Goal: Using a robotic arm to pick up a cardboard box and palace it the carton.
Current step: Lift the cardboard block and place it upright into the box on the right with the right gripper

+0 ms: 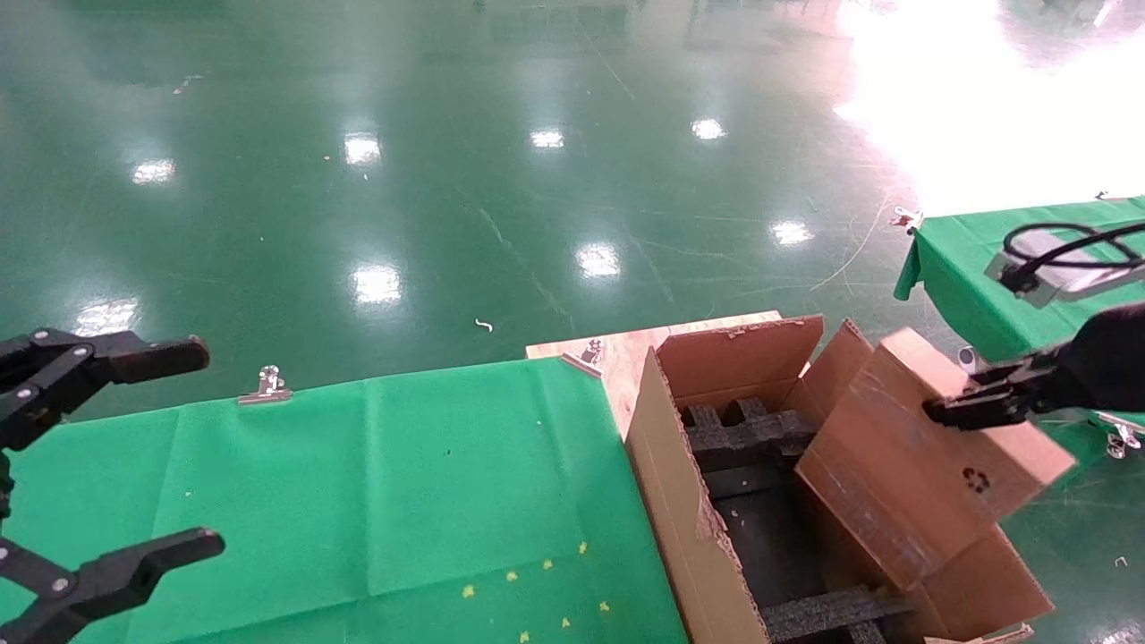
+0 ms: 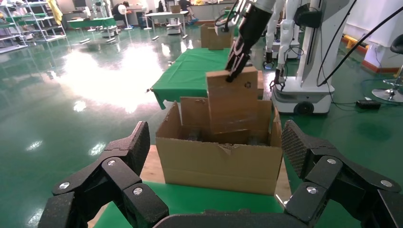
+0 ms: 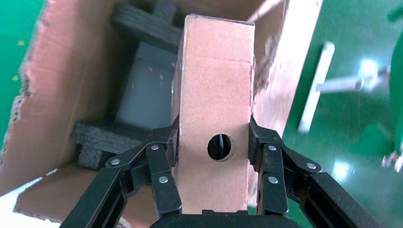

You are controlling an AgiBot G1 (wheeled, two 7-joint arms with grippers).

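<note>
Right gripper (image 3: pixel 214 142) clamped cardboard box (image 1: pixel 930 447) (tilted), lower end apparently inside carton (image 1: pixel 680 501) above foam inserts (image 1: pixel 751 438). Left gripper (image 2: pixel 214 156) parked over green table (image 1: pixel 358 501), fingers spread apart.

right hand (image 2: pixel 233 76) grips cardboard box (image 2: pixel 232 102) | above carton (image 2: pixel 221 161)

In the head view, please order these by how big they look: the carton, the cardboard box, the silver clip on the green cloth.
1. carton
2. cardboard box, held by the right gripper; it is nearer the camera, yet plainly looks smaller
3. clip
</note>
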